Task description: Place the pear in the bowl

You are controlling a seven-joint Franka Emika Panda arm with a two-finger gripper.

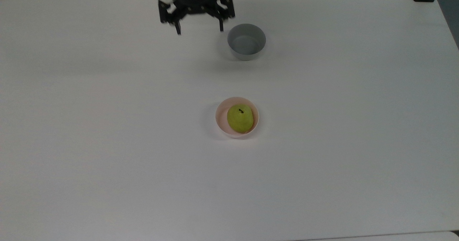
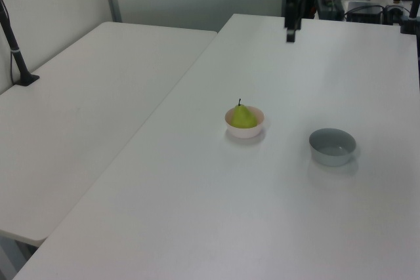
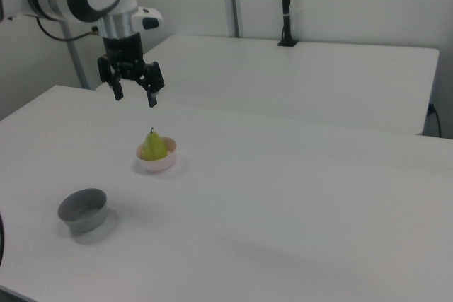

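Released and empty, the claw [image 3: 132, 93] is held high above the worktop [image 1: 107, 144] with its two fingers spread wide, well apart from the fruit; such a posture is judged to fit a finished placement. Nearest in the top view, the pear [image 1: 240, 118] is seated stem-up inside the pink bowl [image 1: 219, 116], so the task appears done. Farther off, a grey bowl [image 1: 246, 42] is left unused. From the top view the pear is seen to be ringed by the bowl's rim, while its height above that rim and the claw's clearance are shown better by the right view.
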